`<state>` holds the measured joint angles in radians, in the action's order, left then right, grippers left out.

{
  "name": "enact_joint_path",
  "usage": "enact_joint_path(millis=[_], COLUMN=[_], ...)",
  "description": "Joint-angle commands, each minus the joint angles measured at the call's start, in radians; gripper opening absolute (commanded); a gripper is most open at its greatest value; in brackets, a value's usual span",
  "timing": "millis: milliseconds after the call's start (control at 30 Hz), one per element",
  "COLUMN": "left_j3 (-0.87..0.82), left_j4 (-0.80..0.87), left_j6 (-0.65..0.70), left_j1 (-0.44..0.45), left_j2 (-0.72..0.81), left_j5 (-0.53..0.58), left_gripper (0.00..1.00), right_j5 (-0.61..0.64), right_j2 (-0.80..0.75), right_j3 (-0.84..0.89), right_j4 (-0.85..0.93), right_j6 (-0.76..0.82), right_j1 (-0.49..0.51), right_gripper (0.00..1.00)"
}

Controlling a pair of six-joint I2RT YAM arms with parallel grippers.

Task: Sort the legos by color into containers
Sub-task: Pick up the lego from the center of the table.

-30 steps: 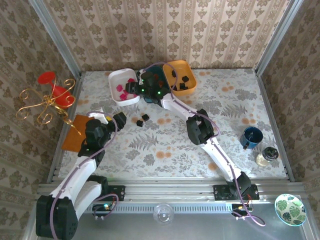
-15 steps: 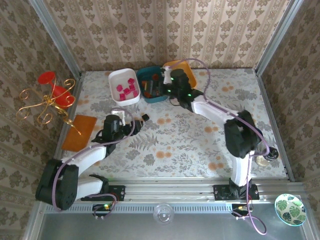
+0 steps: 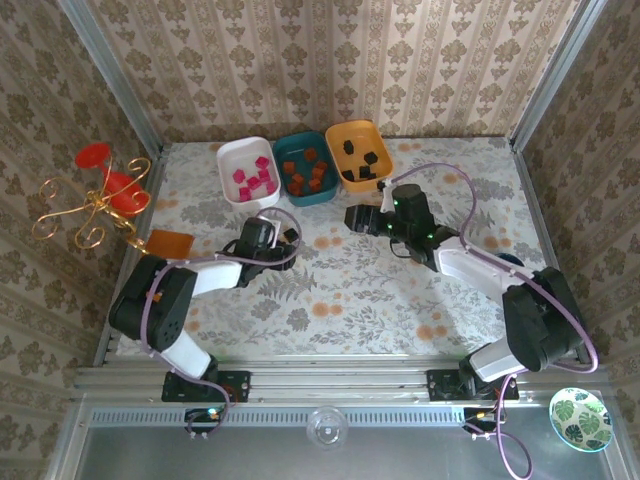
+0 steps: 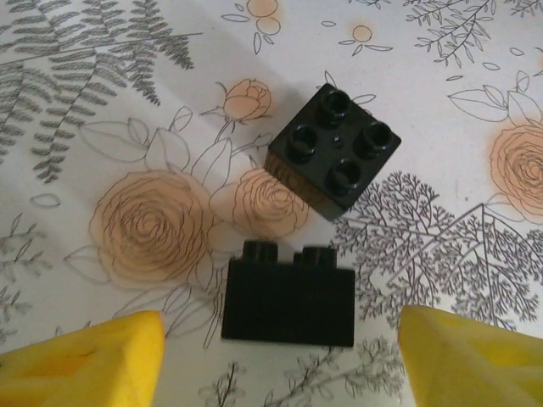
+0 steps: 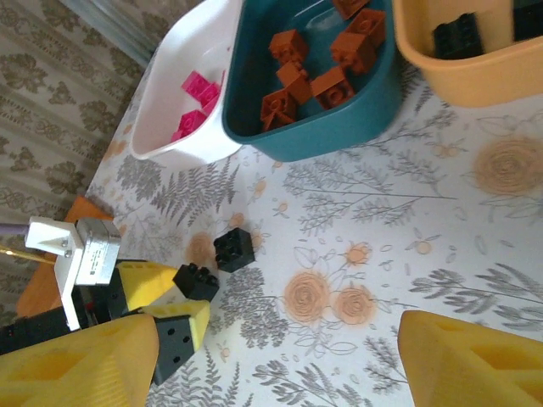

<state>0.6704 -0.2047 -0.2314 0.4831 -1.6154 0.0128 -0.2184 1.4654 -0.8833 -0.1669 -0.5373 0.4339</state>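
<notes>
Since a second ago the right gripper [image 3: 352,217] has left the containers. It was over the white tray [image 3: 236,158] and teal tray [image 3: 296,143], then over the orange tray [image 3: 372,135]. Now it hangs above bare tablecloth [image 3: 350,290] at 6 o'clock of the orange tray, fingers wide apart and holding nothing.

The left gripper [image 3: 286,243] has swung out from beside the orange-brown mat [image 3: 165,243] to the two loose black legos [image 5: 234,249], which lie where they lay. In the left wrist view its yellow fingers [image 4: 85,360] stand apart on either side of the black lego lying on its side [image 4: 288,305], with cloth showing at each end. The studs-up black lego [image 4: 333,153] sits at 1 o'clock of it, close but not touching.

The three trays, now uncovered, stand in a row at the table's 12 o'clock edge. Pink legos [image 3: 255,183] are in the white tray, orange-red legos [image 3: 297,185] in the teal and more black legos [image 3: 368,158] in the orange.

Bare cloth separates the trays from the loose legos and spreads wide at their 6 o'clock. The right gripper is at their 3 o'clock, well apart.
</notes>
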Motion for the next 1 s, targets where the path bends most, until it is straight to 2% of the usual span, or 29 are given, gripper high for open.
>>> enact_joint_path(millis=[0,467,533,733,967], left_j3=[0.045,0.097,0.089,0.019,0.043], left_j4=[0.034,-0.003,-0.017,-0.080,-0.107], left_j6=[0.048,0.056,0.048,-0.008,-0.047], left_j1=[0.000,-0.002,-0.002,0.013,0.014], left_j2=[-0.030,-0.129,-0.124,0.003,0.156], left_j5=[0.019,-0.001,-0.003,-0.031,-0.076], left_gripper=[0.69,0.48,0.44,0.34,0.30], right_j5=[0.032,0.042,0.046,0.046,-0.003], right_j2=[-0.035,-0.068,-0.110,-0.151,-0.172], right_j3=[0.033,0.094,0.101,0.128,0.121], right_j4=[0.005,-0.004,0.011,0.061,0.155], right_j6=[0.021,0.019,0.026,0.037,0.076], right_j1=[-0.009,-0.011,-0.011,-0.009,-0.015], right_gripper=[0.76,0.77,0.77,0.77,0.78])
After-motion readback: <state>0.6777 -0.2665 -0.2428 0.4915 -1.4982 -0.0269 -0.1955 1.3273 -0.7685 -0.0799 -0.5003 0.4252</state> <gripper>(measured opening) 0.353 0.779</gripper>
